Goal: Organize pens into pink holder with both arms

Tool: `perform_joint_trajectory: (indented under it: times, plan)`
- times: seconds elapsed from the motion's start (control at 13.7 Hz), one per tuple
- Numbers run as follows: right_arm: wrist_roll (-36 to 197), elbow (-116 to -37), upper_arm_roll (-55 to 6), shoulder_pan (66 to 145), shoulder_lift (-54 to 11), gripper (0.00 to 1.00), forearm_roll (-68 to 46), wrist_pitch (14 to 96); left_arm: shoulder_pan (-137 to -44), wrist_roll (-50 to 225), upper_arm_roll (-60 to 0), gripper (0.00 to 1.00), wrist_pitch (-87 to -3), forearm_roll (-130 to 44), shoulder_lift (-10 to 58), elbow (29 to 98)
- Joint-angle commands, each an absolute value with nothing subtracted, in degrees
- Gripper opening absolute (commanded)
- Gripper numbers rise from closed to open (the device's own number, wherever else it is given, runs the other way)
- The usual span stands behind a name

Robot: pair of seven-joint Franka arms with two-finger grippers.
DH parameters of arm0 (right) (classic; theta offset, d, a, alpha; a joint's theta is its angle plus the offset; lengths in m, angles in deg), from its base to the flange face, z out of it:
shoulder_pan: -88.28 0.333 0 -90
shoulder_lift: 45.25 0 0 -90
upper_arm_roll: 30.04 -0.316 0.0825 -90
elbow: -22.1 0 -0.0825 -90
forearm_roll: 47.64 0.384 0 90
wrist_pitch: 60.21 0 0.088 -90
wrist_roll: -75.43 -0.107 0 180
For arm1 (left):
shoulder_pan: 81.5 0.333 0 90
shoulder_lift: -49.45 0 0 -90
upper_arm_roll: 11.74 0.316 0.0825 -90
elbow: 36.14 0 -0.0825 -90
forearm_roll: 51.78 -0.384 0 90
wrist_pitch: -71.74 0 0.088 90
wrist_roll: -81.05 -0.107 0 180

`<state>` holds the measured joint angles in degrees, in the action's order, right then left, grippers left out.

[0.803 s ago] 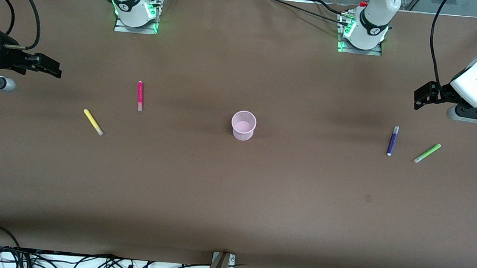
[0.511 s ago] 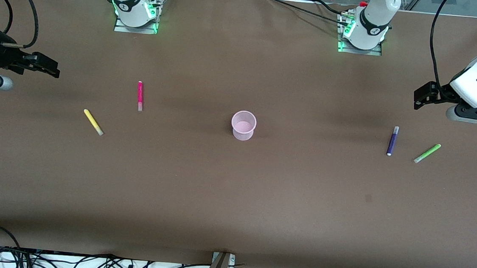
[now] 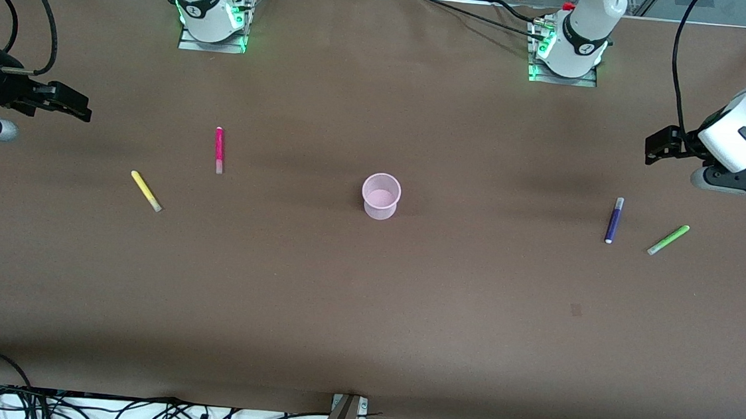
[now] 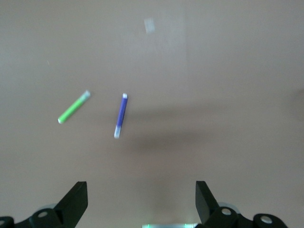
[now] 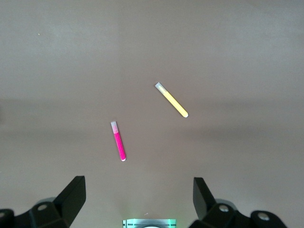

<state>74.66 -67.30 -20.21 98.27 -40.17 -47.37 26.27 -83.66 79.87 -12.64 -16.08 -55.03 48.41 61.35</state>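
Observation:
The pink holder (image 3: 381, 196) stands upright and empty at the table's middle. The magenta pen (image 3: 219, 149) and yellow pen (image 3: 146, 191) lie toward the right arm's end; both show in the right wrist view, magenta (image 5: 118, 141) and yellow (image 5: 171, 100). The purple pen (image 3: 614, 220) and light green pen (image 3: 668, 239) lie toward the left arm's end and show in the left wrist view, purple (image 4: 121, 115) and green (image 4: 73, 107). My right gripper (image 3: 78, 106) is open and empty, high over the table's edge. My left gripper (image 3: 658, 144) is open and empty, above the purple pen's area.
The brown table (image 3: 366, 302) carries only the pens and the holder. The two arm bases (image 3: 212, 10) (image 3: 569, 48) stand along the edge farthest from the front camera. Cables lie off the table's front edge.
The right gripper has stayed still; the left one moved a touch toward the arm bases. The pens and the holder have not moved.

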Motion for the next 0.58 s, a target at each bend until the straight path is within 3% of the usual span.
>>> perform_joint_trajectory:
  times: [0.0, 0.22, 0.51]
  plan:
    - [74.9, -66.1, -20.2, 98.3, -39.5, 1.0, -48.3, 25.6, -82.1, 79.3, -12.1, 1.0, -10.5, -54.9, 42.9, 59.6]
    - [75.0, -66.1, -20.2, 98.2, -39.5, 1.0, -48.3, 25.6, -79.3, 75.5, -12.1, 1.0, -11.1, -57.7, 34.6, 59.6]
    - [75.7, -65.9, -20.2, 98.1, -38.2, 1.0, -47.8, 25.5, -78.0, 72.3, -12.2, 1.0, -22.0, -58.3, 28.5, 61.5]
